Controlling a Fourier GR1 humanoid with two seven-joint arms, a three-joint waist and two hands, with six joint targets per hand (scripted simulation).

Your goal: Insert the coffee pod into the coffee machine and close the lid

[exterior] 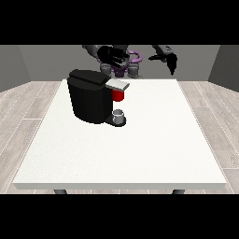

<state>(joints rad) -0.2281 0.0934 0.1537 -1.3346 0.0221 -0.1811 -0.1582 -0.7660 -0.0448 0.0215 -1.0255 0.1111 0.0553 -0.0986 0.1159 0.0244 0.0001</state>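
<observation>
The coffee machine (91,95) stands on the white bench (121,149) toward ten o'clock from the bench's middle, a black block with its brew head jutting toward three o'clock. A grey lid (117,84) lies nearly flat on top of that head, and a red piece (118,95) shows just beneath it — most likely the coffee pod sitting in the holder, though I cannot tell how deep it is seated. A small grey cup (119,115) stands on the drip tray directly below, at six o'clock from the pod.

The robot hand at the view's left (113,55) hovers above and behind the machine, at about one o'clock from the lid, not touching it. Its fingers look spread and relaxed, holding nothing. The robot hand at the view's right (167,58) hangs well apart at the bench's far edge, around three o'clock from the other, with fingers pointing downward and likewise empty.

My reading is that the pod is already in place and the lid step is either in hand or finished — the lid looks low, but whether it has latched fully is not clear. If it is not yet shut, the next move calls for the nearer hand to descend toward seven o'clock and press flat on the lid without nudging the machine or the cup.
</observation>
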